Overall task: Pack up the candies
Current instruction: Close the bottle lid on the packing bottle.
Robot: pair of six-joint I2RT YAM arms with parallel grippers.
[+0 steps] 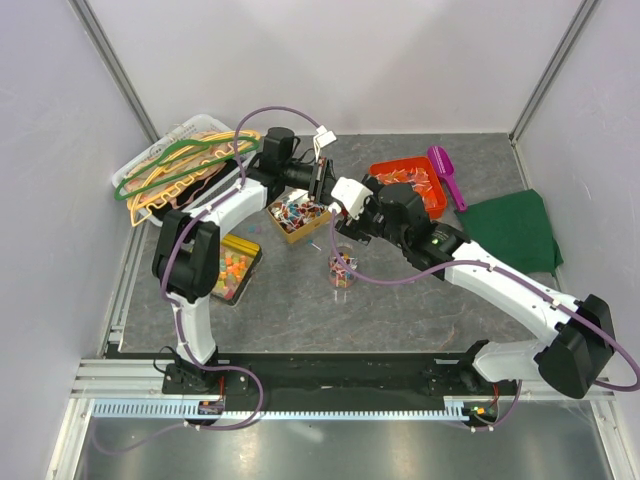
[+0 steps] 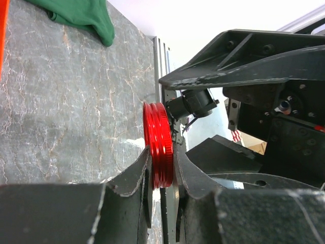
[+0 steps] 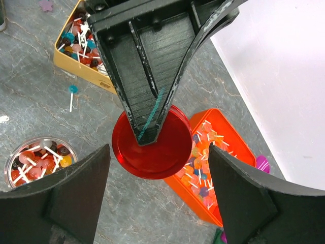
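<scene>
My left gripper point(image 2: 162, 150) is shut on the rim of a round red lid point(image 2: 158, 145), held on edge above the table. In the right wrist view the same lid point(image 3: 152, 147) hangs between the fingers of my open right gripper point(image 3: 158, 152), which do not touch it. Candies on sticks fill a clear round jar point(image 3: 38, 160), an orange tray point(image 3: 218, 152) and a yellow box point(image 3: 84, 48). The top view shows both grippers meeting above the jar point(image 1: 340, 270) and the yellow box point(image 1: 297, 215).
One loose candy on a stick point(image 3: 72, 94) lies on the table. A black and yellow tray of orange and yellow candies point(image 1: 232, 268) sits at the left. A purple scoop point(image 1: 445, 175), a green cloth point(image 1: 510, 230) and a white basket of hangers point(image 1: 185, 165) stand further out.
</scene>
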